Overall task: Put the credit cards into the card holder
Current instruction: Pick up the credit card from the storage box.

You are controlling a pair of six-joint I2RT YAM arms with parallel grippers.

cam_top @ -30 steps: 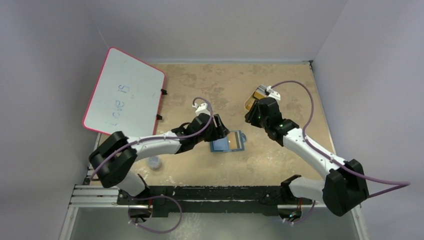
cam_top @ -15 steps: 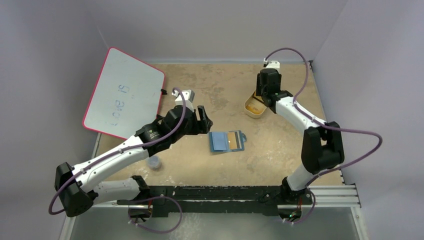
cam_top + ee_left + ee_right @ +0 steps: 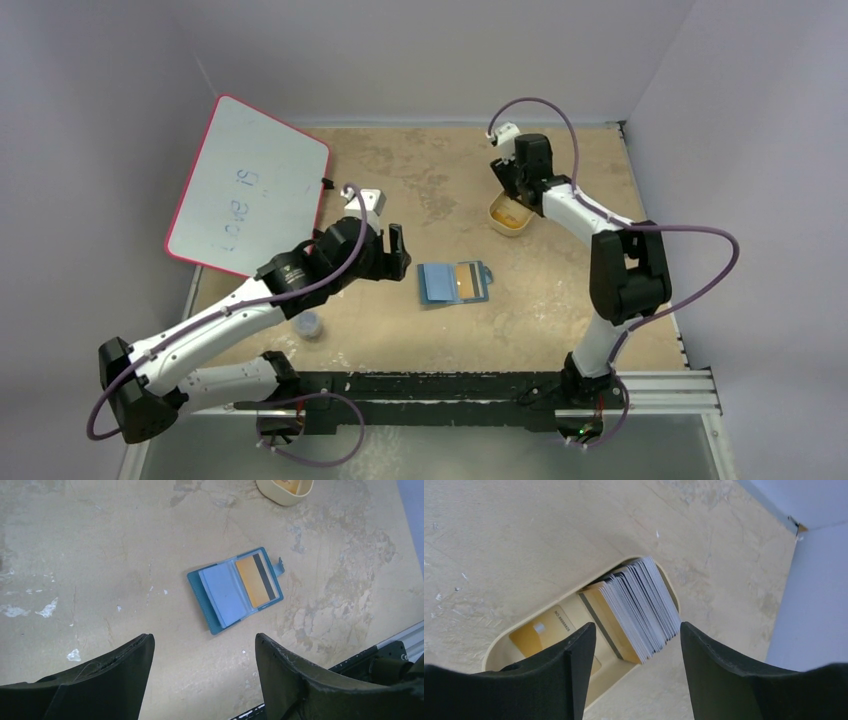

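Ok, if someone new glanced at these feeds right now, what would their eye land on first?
The open blue card holder mid-table, one orange card in its right-hand half, in front of the open left gripper. Then the thick stack of cards standing on edge in the beige tray at the far right, under the open right gripper. The pink-rimmed whiteboard sits at far left.

Card holder (image 3: 215, 617) is showing teal-blue outside w/ pale blue pocket; orange card (image 3: 252, 582) in it is carrying a dark stripe. Card stack (image 3: 639, 607) is showing grey-white edges, orange face. Tray (image 3: 280, 497) is looking beige. Tabletop (image 3: 100, 555) is showing mottled tan. Whiteboard (image 3: 285, 160) is showing white w/ pink rim, blue writing.
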